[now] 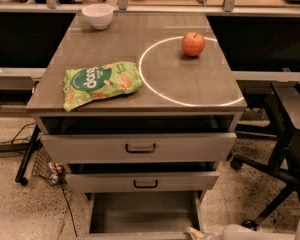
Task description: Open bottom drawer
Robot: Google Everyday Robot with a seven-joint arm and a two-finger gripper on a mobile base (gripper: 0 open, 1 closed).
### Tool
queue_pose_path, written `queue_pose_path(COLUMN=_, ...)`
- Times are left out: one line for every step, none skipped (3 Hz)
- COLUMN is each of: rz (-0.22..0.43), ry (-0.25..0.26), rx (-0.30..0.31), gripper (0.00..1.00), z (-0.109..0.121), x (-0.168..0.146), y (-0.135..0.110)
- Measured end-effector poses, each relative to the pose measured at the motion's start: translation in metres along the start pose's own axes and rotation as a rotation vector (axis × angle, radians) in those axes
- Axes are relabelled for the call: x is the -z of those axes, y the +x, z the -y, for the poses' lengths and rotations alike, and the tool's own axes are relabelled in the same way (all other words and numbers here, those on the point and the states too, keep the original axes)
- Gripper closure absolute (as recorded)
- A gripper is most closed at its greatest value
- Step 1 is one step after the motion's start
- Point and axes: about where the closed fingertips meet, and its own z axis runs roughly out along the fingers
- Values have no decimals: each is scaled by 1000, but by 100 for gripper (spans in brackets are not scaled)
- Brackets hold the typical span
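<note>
The bottom drawer (140, 211) is pulled far out toward me, and its plain grey inside shows at the bottom of the camera view. Its front panel lies along the frame's lower edge and its handle is out of view. My gripper (194, 232) is at the drawer's front right corner, at the very bottom of the frame, with the white arm (245, 232) behind it to the right. The top drawer (140, 147) and the middle drawer (145, 183) each stand slightly out, with dark loop handles.
On the cabinet top (180, 84) lie a green snack bag (100, 83), an apple (193, 44) and a white bowl (98, 15). A black office chair (285, 134) stands to the right. Cables and a dark stand leg (27, 156) are at the left on the speckled floor.
</note>
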Motion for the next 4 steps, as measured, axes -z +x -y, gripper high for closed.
queue_pose_path(rz=-1, ry=26, rx=-13, gripper=0, z=13, x=-6, y=2)
queue_pose_path(rz=-26, ry=38, rx=-30, gripper=0, z=24, x=-19, y=9)
queue_pose_path(rz=-71, ry=12, rx=-43, gripper=0, z=17, x=-29, y=22)
queue_pose_path(rz=-90, ry=-10, rx=-44, gripper=0, z=7, x=-31, y=26)
